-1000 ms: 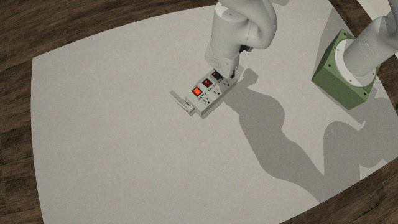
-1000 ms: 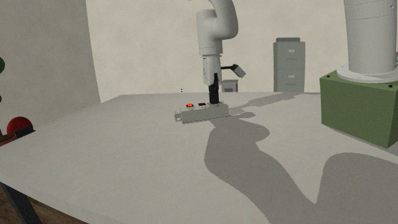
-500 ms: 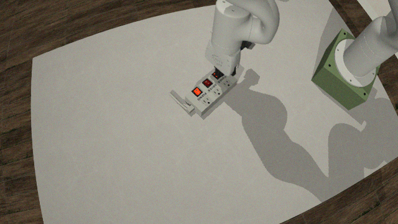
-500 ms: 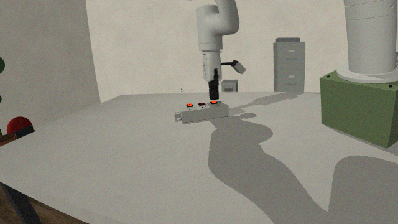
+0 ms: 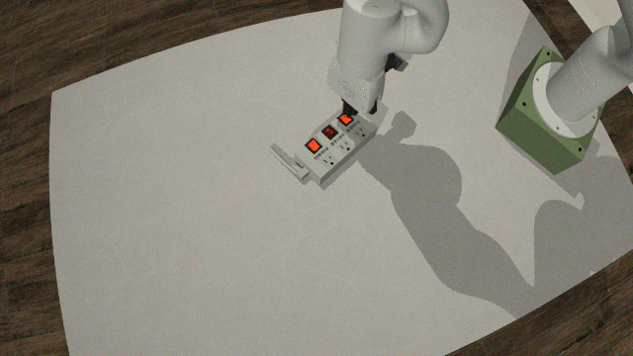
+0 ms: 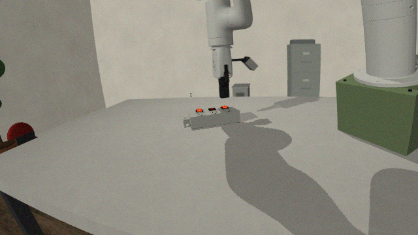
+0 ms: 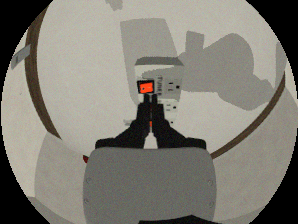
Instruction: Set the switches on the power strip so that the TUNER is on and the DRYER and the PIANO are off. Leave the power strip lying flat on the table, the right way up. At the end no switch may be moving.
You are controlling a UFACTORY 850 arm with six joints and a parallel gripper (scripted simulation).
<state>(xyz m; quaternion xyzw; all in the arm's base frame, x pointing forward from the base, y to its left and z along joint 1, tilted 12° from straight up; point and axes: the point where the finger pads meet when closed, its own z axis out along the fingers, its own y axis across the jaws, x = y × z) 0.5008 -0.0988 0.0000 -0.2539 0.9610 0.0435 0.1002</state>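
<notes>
A grey power strip [image 5: 332, 148] lies flat on the white table, right way up, with three rocker switches in a row. The switch nearest the plug end [image 5: 313, 145] glows bright orange. The middle switch [image 5: 329, 132] is dark red and unlit. The far switch [image 5: 345, 119] glows bright orange. The labels are too small to read. My gripper [image 5: 349, 108] is shut and empty, hanging above the far switch, clear of the strip in the side view [image 6: 224, 94]. In the wrist view the shut fingertips [image 7: 153, 115] sit just below the lit far switch [image 7: 145, 87].
The arm's green base block [image 5: 546, 119] stands at the right of the table. A short cable stub [image 5: 288, 162] sticks out of the strip's near end. A filing cabinet [image 6: 303, 68] and a small box [image 6: 241, 89] stand beyond the table's far edge.
</notes>
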